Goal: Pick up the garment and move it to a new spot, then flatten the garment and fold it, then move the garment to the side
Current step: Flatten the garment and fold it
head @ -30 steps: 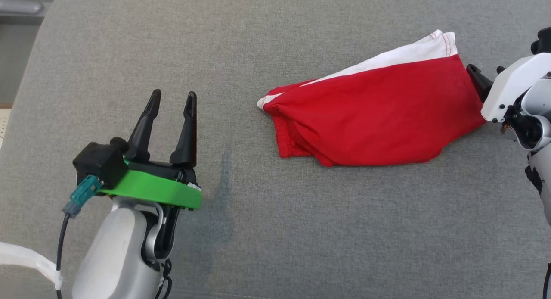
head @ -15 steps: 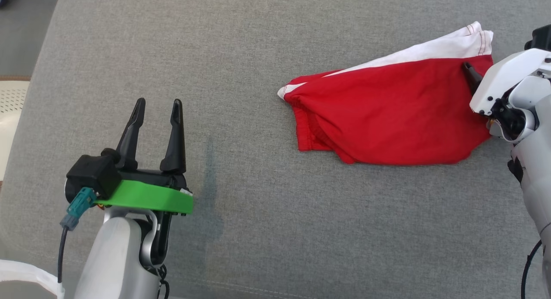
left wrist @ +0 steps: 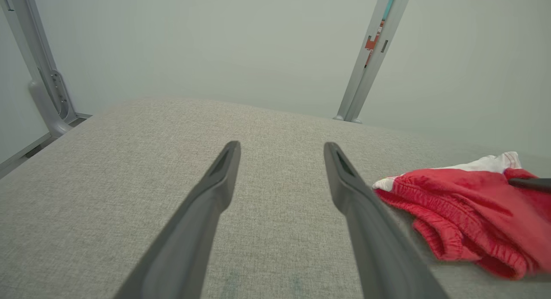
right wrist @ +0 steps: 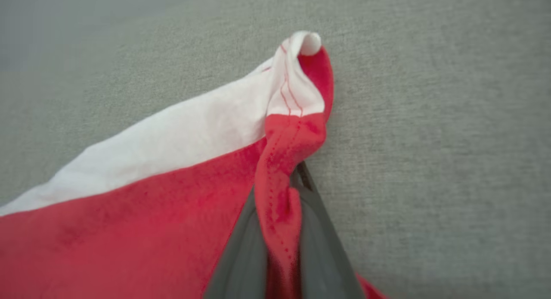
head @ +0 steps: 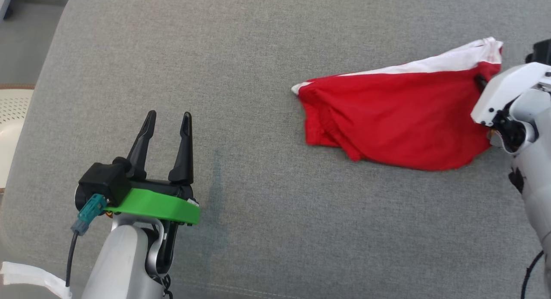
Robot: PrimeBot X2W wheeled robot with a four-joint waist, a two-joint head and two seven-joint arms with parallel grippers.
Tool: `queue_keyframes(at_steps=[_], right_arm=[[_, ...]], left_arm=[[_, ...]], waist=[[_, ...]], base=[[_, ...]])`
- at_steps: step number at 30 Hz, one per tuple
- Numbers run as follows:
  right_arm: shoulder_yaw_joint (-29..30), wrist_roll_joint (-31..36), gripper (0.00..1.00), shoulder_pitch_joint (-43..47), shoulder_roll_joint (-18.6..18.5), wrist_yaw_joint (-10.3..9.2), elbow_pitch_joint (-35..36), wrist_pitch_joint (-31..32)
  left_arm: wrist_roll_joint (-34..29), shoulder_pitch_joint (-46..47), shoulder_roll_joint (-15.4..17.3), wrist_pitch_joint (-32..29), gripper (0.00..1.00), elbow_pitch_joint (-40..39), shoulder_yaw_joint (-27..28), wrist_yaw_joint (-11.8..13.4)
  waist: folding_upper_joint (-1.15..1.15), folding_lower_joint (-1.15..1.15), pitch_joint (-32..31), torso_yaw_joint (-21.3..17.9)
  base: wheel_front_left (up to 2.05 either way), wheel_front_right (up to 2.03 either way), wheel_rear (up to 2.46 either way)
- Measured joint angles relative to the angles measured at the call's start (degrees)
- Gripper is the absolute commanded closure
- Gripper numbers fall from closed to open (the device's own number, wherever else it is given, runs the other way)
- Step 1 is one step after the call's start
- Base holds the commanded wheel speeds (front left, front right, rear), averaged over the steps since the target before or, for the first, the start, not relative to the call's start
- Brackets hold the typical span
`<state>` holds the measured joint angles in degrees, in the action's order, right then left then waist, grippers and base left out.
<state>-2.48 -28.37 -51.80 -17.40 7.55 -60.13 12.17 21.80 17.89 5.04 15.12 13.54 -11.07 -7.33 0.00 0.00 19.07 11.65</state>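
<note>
While my right gripper [right wrist: 282,195] pinches the garment [head: 396,113] and my left gripper [head: 168,116] hangs spread, finishing the fold and moving it to the side remain.

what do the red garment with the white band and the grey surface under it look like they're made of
Red garment with a white band: probably soft, matte knit cloth; it drapes limply, twists into folds, and shows stitched hems and a gathered edge. Grey surface: seemingly coarse woven upholstery fabric, matte; a flecked weave and a seam line show.
</note>
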Motion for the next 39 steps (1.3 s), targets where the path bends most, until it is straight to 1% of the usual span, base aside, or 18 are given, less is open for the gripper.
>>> queue_keyframes(at_steps=[4, 10, 13, 16, 19, 23, 26, 30, 34, 35, 36, 39], right_arm=[[1.8, 1.2, 1.00, 1.9, -3.1, -0.01, 0.3, -3.2], [3.9, 5.7, 1.00, 5.4, -7.3, -0.01, 3.2, -5.7], [5.4, 9.0, 1.00, 6.1, -8.5, -0.01, 5.4, -5.7], [6.2, 12.4, 1.00, 6.3, -8.3, -0.02, 8.7, -4.0], [6.2, 15.3, 1.00, 6.9, -6.0, -0.02, 12.9, -0.4], [4.8, 19.1, 1.00, 7.2, -0.8, -0.02, 19.1, 6.3], [3.5, 21.8, 1.00, 8.0, 3.1, -0.02, 22.2, 11.3], [2.3, 24.3, 1.00, 8.3, 7.7, -0.02, 24.0, 15.7], [1.5, 25.5, 1.00, 9.6, 10.9, -0.01, 23.8, 18.1], [1.2, 25.6, 0.18, 9.9, 11.3, -0.01, 23.7, 18.6], [1.0, 25.6, 0.00, 10.2, 11.6, -0.01, 23.7, 18.9], [-0.2, 25.1, 0.00, 11.0, 12.3, -0.01, 24.5, 19.0]], left_arm=[[0.3, -0.4, 0.7, 0.0, 0.00, 0.4, -0.8, 0.0], [1.3, -1.0, 1.1, 0.0, 0.00, 0.9, -1.5, -0.1], [1.4, -1.1, 1.2, 0.0, 0.00, 1.2, -1.9, -0.1], [1.4, -1.1, 1.2, 0.0, 0.00, 1.6, -2.1, -0.1], [1.8, -1.2, 1.2, 0.0, 0.00, 1.7, -2.2, -0.1], [2.1, -1.6, 1.3, 0.0, 0.00, 1.9, -2.3, -0.1], [2.4, -1.7, 1.3, 0.0, 0.00, 2.0, -2.6, -0.1], [2.8, -1.7, 1.2, 0.0, 0.00, 2.0, -2.9, -0.1], [2.9, -1.7, 1.1, 0.0, 0.00, 2.0, -3.4, -0.1], [2.9, -1.7, 1.1, 0.0, 0.00, 2.0, -3.5, -0.1], [2.9, -1.7, 1.0, 0.0, 0.00, 2.0, -3.5, -0.1], [3.0, -1.7, 1.0, 0.0, 0.00, 2.1, -3.5, -0.1]], waist=[[0.00, 0.00, -1.2, -0.8], [0.00, 0.00, -3.1, -2.7], [0.00, 0.00, -4.0, -3.5], [0.00, 0.00, -4.9, -4.1], [0.00, 0.00, -5.8, -4.5], [0.00, 0.00, -6.7, -4.8], [0.00, 0.00, -7.2, -4.5], [0.00, 0.00, -7.4, -3.6], [0.00, 0.00, -7.5, -2.4], [0.00, 0.00, -7.6, -2.0], [0.00, 0.00, -7.6, -1.7], [0.00, 0.00, -7.9, -1.1]], base=[[0.00, 0.00, 0.00], [0.00, 0.00, 0.00], [0.00, 0.00, 0.00], [0.00, 0.00, 0.00], [0.00, 0.00, 0.00], [0.00, 0.00, 0.00], [0.00, 0.00, 0.00], [0.00, 0.00, 0.00], [0.00, 0.00, 0.00], [0.00, 0.00, 0.00], [0.00, 0.00, 0.00], [0.00, 0.00, 0.00]])
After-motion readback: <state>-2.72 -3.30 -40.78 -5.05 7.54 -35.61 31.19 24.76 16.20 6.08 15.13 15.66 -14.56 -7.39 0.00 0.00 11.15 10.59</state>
